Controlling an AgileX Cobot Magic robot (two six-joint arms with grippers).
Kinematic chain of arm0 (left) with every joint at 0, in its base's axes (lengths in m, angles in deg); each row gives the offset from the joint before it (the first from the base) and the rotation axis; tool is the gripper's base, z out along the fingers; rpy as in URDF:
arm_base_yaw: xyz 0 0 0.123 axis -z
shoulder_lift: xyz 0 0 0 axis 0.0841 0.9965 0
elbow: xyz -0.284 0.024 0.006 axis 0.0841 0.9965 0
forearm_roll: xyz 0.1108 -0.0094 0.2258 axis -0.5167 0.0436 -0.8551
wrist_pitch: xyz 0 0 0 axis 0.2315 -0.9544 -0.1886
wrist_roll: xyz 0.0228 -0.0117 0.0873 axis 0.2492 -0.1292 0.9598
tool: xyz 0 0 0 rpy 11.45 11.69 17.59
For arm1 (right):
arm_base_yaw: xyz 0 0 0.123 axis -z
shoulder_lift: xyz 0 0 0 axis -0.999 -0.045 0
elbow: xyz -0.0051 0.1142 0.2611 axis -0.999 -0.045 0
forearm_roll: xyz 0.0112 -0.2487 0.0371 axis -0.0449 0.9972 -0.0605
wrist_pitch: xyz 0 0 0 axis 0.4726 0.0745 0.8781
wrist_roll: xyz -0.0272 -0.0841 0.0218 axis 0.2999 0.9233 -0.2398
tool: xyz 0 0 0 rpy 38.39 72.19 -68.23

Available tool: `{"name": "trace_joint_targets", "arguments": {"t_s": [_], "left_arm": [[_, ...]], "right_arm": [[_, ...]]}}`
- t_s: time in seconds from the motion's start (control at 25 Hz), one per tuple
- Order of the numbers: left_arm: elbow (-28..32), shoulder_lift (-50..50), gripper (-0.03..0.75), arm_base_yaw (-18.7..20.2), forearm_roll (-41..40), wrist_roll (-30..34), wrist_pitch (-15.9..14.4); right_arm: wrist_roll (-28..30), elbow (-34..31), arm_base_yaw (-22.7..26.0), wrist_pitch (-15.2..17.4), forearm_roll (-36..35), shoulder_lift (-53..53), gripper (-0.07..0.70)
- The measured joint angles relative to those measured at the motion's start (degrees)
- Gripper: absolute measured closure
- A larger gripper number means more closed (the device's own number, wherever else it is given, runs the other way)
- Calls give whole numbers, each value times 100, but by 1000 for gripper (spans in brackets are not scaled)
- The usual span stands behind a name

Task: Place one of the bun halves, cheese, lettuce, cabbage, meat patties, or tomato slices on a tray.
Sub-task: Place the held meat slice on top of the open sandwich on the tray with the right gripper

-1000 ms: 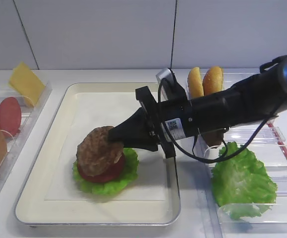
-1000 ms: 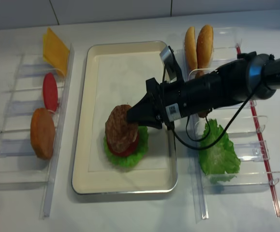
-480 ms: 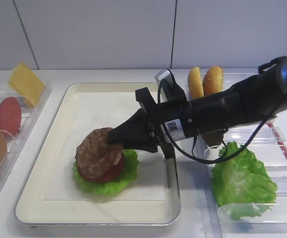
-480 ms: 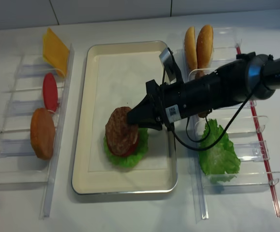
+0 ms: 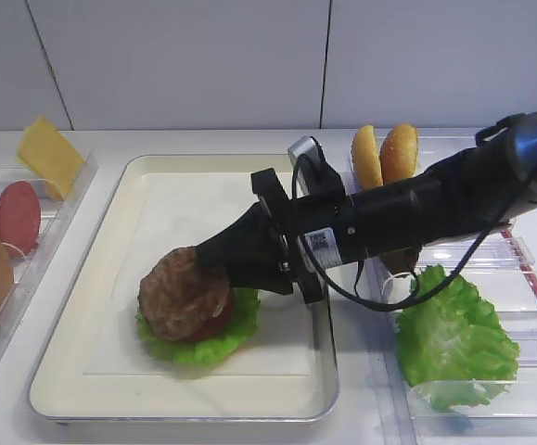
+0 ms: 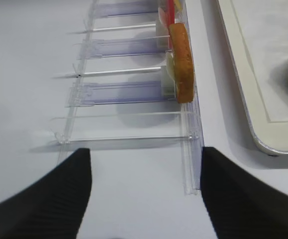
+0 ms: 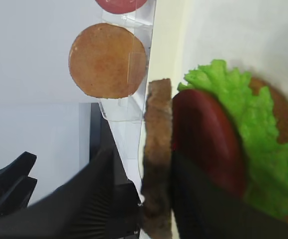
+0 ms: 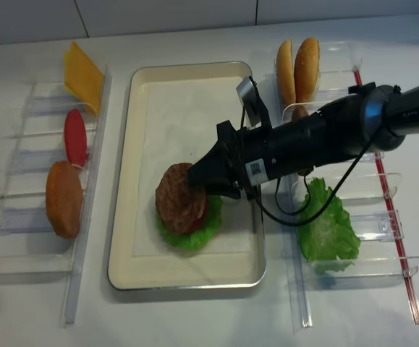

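On the white surface, the tray serves as the landmark. Left of it stands a clear rack holding the cheese at the far end, then a tomato slice, then a tan bun half nearest the front. The left pincer hangs above the surface at the front end of that rack in the wrist view, its two dark fingers set wide apart with nothing between them.

Inside the tray, toward its front, lies a stack: a lettuce leaf underneath, a second tomato slice on it, and a patty on top. The wrist view also shows a brown disc under the lettuce. The patty sits slightly off-centre, leaning toward the tray's left side.

The right pincer reaches in from the tray's right and meets the patty's right edge. In the wrist view its fingers stand on either side of the patty, one finger against its face and the other a little away, so the jaws are slightly parted and the grip looks loose.

Right of the tray, a second rack holds two upright bun halves at the far end and a loose lettuce leaf nearer the front.
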Motion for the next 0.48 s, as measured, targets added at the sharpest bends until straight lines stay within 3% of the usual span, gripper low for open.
{"name": "trace_joint_targets", "arguments": {"t_s": [0.32,0.48], "left_arm": [[0,0,259,0,0,0,0],[0,0,259,0,-9,0,0]], "right_arm": [[96,0,90,99,0,0,173],[-77,34,387,224,220,68,136]]}}
